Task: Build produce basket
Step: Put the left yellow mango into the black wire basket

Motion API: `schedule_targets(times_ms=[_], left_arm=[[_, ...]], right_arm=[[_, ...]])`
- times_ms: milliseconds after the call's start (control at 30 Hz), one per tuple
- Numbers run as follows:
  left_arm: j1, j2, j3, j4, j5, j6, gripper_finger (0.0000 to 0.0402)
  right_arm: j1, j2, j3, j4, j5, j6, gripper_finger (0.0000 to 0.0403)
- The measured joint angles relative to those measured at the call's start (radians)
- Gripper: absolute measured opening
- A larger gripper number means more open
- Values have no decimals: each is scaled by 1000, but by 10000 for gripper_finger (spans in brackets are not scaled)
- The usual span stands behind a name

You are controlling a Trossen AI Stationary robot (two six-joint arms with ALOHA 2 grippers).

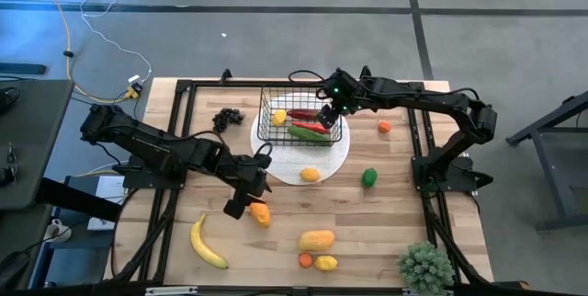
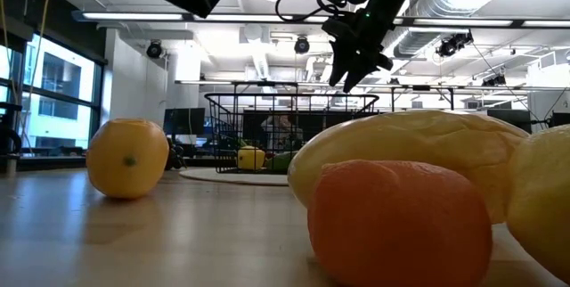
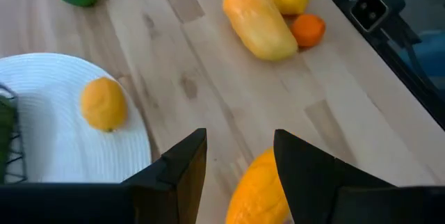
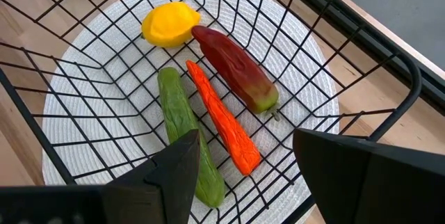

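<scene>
Two black jointed arms, matte housings, green indicator light near right wrist, broad dark wedge-shaped fingers, looped black cable.

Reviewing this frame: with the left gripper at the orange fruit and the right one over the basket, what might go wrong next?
1. The left gripper is open above the orange fruit; the fruit is rounded, so a squeeze off its middle might roll it away.
2. The right gripper hangs open above the basket, near its wire rim; moving sideways before lifting might snag a wire and drag the basket on the white disc.
3. Both arms lie close to the basket, so the delivery might crowd the right arm.
</scene>
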Motion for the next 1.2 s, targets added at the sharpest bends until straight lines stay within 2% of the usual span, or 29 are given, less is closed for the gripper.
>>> schedule_targets(times_ms=[233, 567, 700, 1000, 1100, 1200], left_arm=[[-5, 54, 0, -13, 57, -7, 158], [-37, 134, -1, -30, 61, -34, 167], [-44, 154, -1, -37, 57, -34, 213], [-43, 241, 0, -68, 29, 32, 374], [-43, 280, -1, -88, 27, 37, 396], [-43, 317, -1, -85, 24, 37, 395]], right_arm=[[0, 0, 0, 3, 0, 0, 213], [0, 0, 0, 7, 0, 0, 213], [0, 0, 0, 7, 0, 0, 213], [0, 0, 0, 11, 0, 0, 213], [0, 0, -1, 15, 0, 0, 213], [0, 0, -1, 17, 0, 0, 213]])
